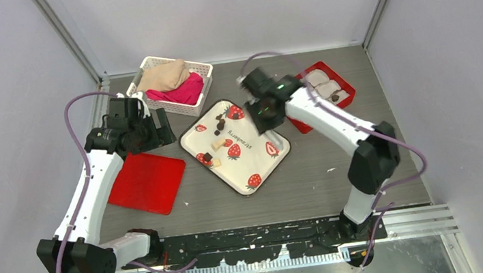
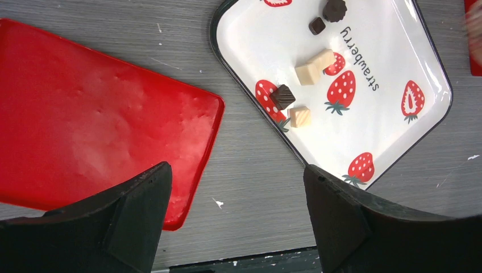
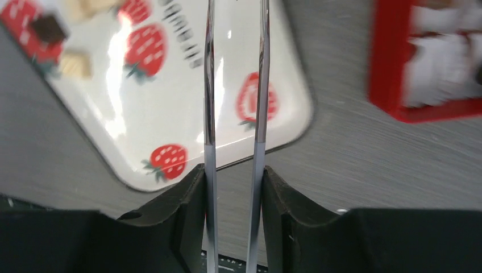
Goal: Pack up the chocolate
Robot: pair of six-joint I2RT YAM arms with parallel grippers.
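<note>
— Where's the chocolate (image 2: 282, 96)?
— Dark bits on the strawberry tray (image 2: 398, 51), among pale cubes (image 2: 307, 74).
— Right fingers (image 3: 190, 205)?
— Clamped on the tongs (image 3: 209, 85). Blades are over the tray, chocolate well off to one side.
— Left fingers (image 2: 142, 193)?
— Wide apart, holding nothing, above the desk (image 2: 256, 170) by the red sheet (image 2: 102, 114).

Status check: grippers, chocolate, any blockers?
Left gripper open, empty. Right gripper shut on tongs, above strawberry tray. Chocolate pieces loose on tray. Nothing blocking.
</note>
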